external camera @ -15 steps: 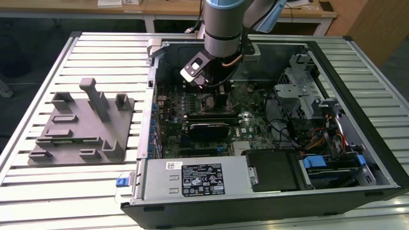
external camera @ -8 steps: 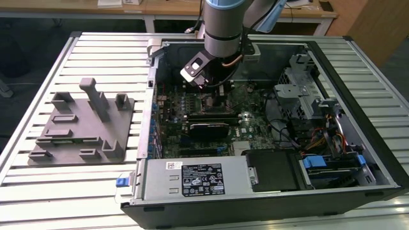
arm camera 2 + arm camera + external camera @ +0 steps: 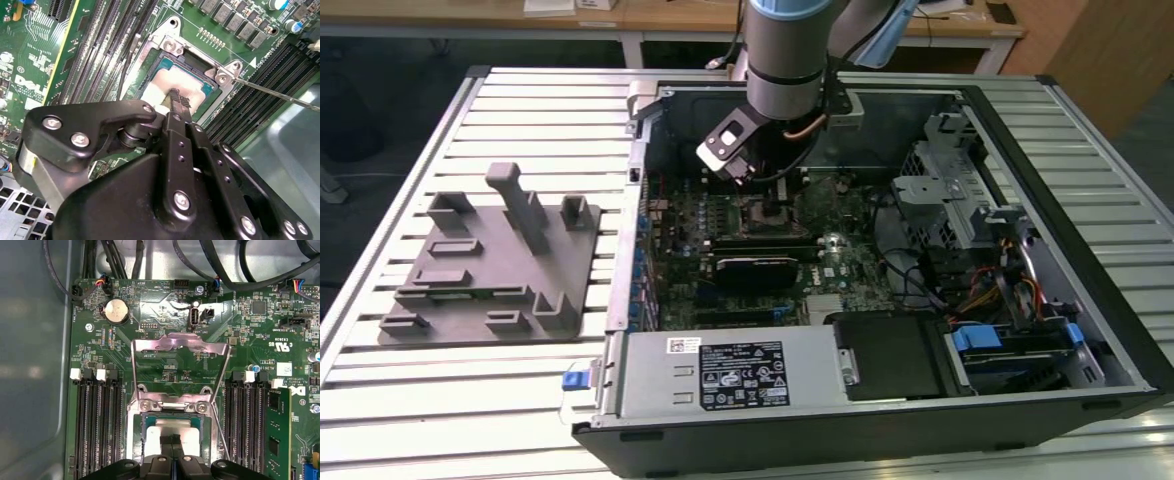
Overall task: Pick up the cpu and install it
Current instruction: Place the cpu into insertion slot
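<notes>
The cpu [image 3: 159, 84] lies flat in its socket on the motherboard, its pale silver top showing in both wrist views [image 3: 172, 426]. The socket's metal load plate [image 3: 180, 347] is swung up and open, and the thin lever [image 3: 280, 93] stands off to one side. My gripper [image 3: 178, 99] hangs right over the cpu with its two black fingertips [image 3: 166, 441] pressed together and nothing between them; whether the tips touch the chip's top I cannot tell. In the exterior view the arm's wrist [image 3: 774, 120] reaches down into the open computer case [image 3: 1107, 330] above the socket [image 3: 767, 212].
Memory slots [image 3: 97, 425] flank the socket, with a memory stick [image 3: 277, 435] on one side. The memory stick sits nearer in the case, and drive cages [image 3: 961, 200] and cables stand at the exterior view's right. A grey fixture with posts [image 3: 500, 260] rests on the slatted table.
</notes>
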Controlling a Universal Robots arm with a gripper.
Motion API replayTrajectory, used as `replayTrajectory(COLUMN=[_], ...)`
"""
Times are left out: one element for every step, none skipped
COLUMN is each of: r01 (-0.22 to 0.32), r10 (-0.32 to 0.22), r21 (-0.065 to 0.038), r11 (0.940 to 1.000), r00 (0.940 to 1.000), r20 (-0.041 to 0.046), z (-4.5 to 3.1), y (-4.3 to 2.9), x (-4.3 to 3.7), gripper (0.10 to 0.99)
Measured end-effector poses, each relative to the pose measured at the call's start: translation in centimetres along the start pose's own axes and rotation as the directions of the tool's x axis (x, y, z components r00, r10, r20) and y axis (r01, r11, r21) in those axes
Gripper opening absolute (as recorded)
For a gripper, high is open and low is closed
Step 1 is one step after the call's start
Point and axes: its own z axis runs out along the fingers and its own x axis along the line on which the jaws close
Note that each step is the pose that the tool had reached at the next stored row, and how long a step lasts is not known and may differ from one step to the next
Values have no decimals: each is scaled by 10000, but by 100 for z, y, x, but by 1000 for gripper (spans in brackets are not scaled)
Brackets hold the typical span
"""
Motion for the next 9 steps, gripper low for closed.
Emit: replayTrajectory(r01=[0,0,-1,-1,-1,-1,-1,-1,-1], r10=[0,0,1,1,1,1,1,1,1], r21=[0,0,0,0,0,0,0,-2,-1], r11=[10000,10000,10000,10000,10000,10000,10000,10000,10000], r00=[10000,10000,10000,10000,10000,10000,10000,10000,10000], r20=[-6,-11,-16,-22,-27,-33,-36,-39,-37], z=[0,0,0,0,0,0,0,5,11], y=[0,0,0,0,0,0,0,0,0], x=[0,0,0,0,0,0,0,0,0], gripper=[106,106,106,106,106,106,106,106,106])
